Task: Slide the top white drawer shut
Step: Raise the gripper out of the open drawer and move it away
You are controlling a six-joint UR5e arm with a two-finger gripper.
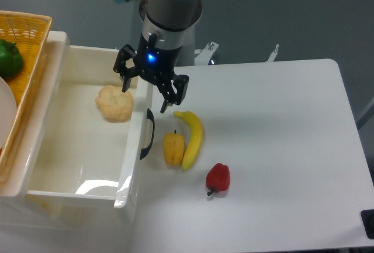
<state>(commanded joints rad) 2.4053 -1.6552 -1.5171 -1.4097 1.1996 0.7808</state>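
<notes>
The top white drawer (76, 153) is a glossy cream-white box, pulled out toward the right from under the shelf at the left. Its curved black handle (149, 133) sits on the front panel, which faces the table. A tan slice of bread lies inside near the front panel. My gripper (146, 92) is open and hangs over the far end of the front panel. One finger (124, 80) is over the drawer's inside, and the other finger (168, 102) is outside it, above the table. It holds nothing.
A banana (194, 136), a yellow pepper (173, 149) and a red pepper (218, 178) lie on the white table (280, 148) just right of the handle. A yellow wicker basket (26, 31) with a green pepper (9, 57) sits on top at the left.
</notes>
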